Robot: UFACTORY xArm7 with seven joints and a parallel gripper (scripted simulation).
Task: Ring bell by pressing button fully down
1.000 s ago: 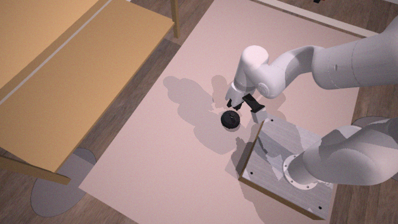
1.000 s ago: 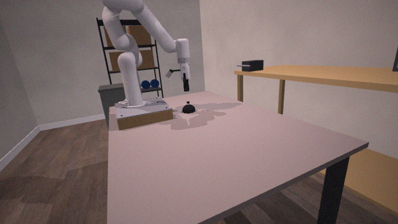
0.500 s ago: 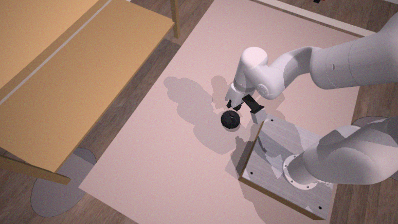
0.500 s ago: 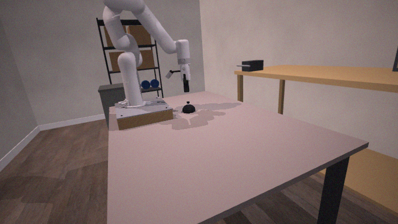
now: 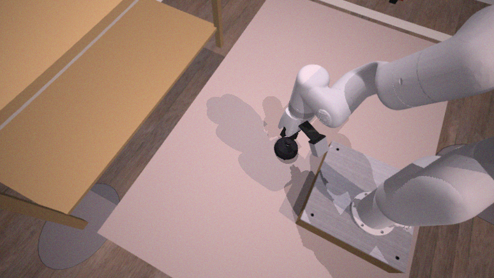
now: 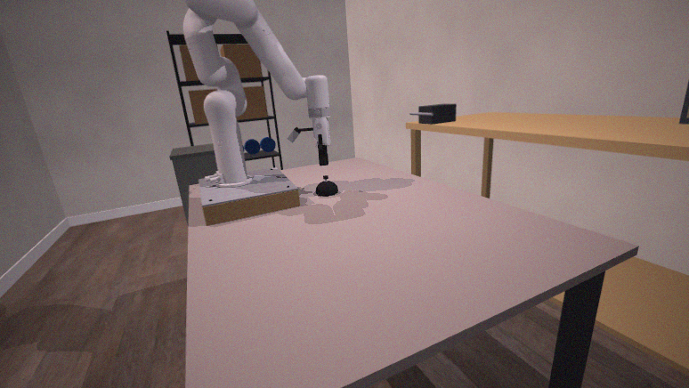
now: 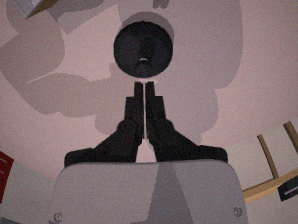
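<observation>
Looking down the wrist view first, I see my claw [image 7: 144, 86] pinched fully together with nothing between its fingers, the two black tips pressed into one blunt point. Just beyond them sits the black bell [image 7: 144, 50], its button [image 7: 144, 58] a small nub at the dome's crown. From the exterior view the claw [image 6: 322, 161] hangs above the bell [image 6: 326, 188] with a visible gap, so I judge the press has not begun.

The bell stands on the table [image 6: 385, 250] near its middle, close beside the arm's base plate [image 6: 288, 198].

What worries me is alignment. In the top view the claw [image 5: 287, 134] looks set slightly toward the top of the picture from the bell's [image 5: 285, 148] centre, though the camera angle may account for that. If I come down off-centre, the tips could strike the sloped dome, shoving the loose bell sideways or tipping it. Pushing too hard past the button's travel could also skid it. Beyond, a wooden bench [image 6: 554, 130] and shelf rack [image 6: 173, 72] stand well apart.
</observation>
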